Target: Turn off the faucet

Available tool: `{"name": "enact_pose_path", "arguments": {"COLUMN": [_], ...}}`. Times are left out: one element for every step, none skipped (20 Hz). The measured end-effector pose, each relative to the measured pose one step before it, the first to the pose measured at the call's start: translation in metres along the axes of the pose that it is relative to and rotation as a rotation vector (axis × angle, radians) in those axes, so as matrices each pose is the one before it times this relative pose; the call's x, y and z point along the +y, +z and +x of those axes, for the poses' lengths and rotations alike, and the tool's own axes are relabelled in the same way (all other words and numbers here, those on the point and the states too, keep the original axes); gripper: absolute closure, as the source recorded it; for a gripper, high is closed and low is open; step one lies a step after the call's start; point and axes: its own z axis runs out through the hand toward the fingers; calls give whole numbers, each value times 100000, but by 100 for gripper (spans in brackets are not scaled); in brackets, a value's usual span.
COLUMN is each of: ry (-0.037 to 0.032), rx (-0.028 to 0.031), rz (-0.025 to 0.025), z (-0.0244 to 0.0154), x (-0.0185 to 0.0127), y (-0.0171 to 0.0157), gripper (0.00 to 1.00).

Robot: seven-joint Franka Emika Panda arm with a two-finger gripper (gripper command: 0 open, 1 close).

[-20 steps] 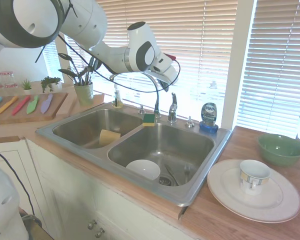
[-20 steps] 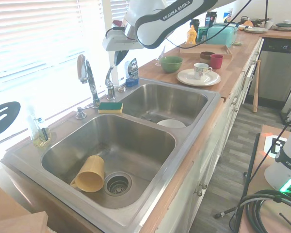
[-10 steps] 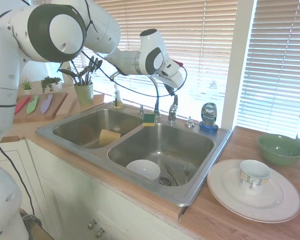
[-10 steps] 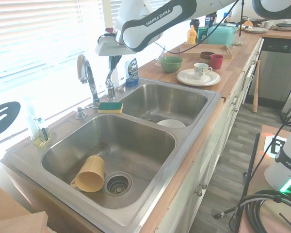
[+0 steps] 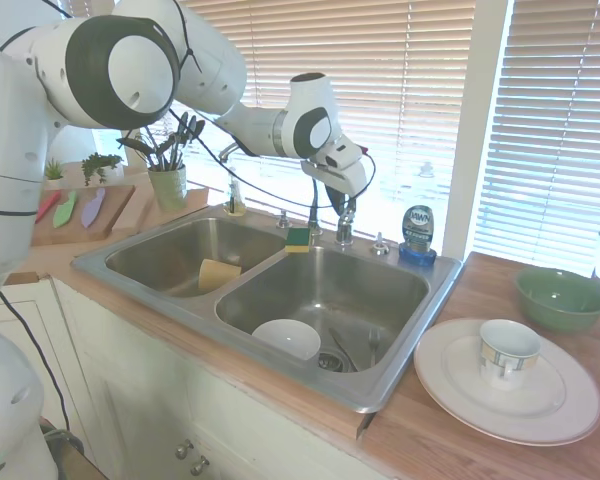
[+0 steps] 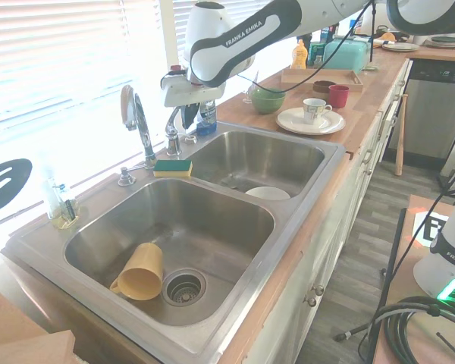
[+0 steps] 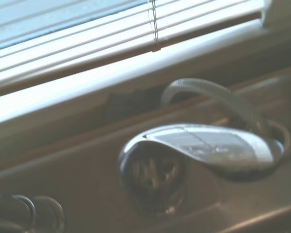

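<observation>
Hand (image 5: 342, 203) sits right above the faucet's lever handle (image 5: 346, 215); can't tell from either exterior view whether it's open or closed, the wrist body hides it. Faucet (image 6: 139, 121) stands on the back deck of the double sink (image 5: 390, 385), at the divider between basins; the lever is just beside the gooseneck base, on the dish-soap side. Wrist view shows the chrome lever (image 7: 203, 145) close, blurred.

Risks, as I judge them:
- Lever is small and slick chrome, so the contact may slip off and leave it partly on.
- Pushing off-axis may just swing it sideways instead of closing it.
- Blue dish-soap bottle (image 5: 417, 233) is near the lever and could get knocked by the wrist.
- Gooseneck arches close to the arm link, so clearance is tight.

Green-yellow sponge (image 5: 298, 238) touches the faucet base; white bowl (image 5: 287, 338) lies in the basin below, not in the way.
</observation>
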Motion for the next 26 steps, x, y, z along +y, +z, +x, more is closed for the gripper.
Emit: {"name": "enact_pose_path", "arguments": {"ry": [-692,-944,-1450,-1337,-977,-732,-394,-250,-491,-965,-585,-92,219,460,449,346,142,21,-18,-91,-166,24,351,635,599,619], "rx": [-2259,-2604,-2579,-2210,-1492,-902,-260,-7,278,736,1713,2362,2500,2663,2173,1970,1687,1275,935,872,1027,1246,1105,841,419,-72], "rz": [-3624,-3427,-3685,-3639,-2660,-1614,-448,13,1003,2600,3931,4479,4854,5148,4240,3815,3057,2249,1572,1180,739,85,-471,-339,-489,-461], "z": [-101,-125,-166,-176,-137,-117,-87,-94,-96,-61,30,100,141,231,268,307,329,305,284,294,355,417,488,522,445,361], "x": [307,249,265,283,178,111,1,-51,-166,-333,-474,-504,-582,-612,-565,-560,-541,-517,-481,-442,-364,-291,-190,-137,-72,-38], "y": [327,179,121,89,11,22,-6,-25,-166,-346,-590,-743,-908,-1007,-988,-945,-776,-680,-611,-476,-310,-158,24,210,341,360], "gripper": [100,100,100,100,100,100,100,100,100,100,100,100,100,100,100,100,100,100,100,100,100,100,100,100,100,100]}}
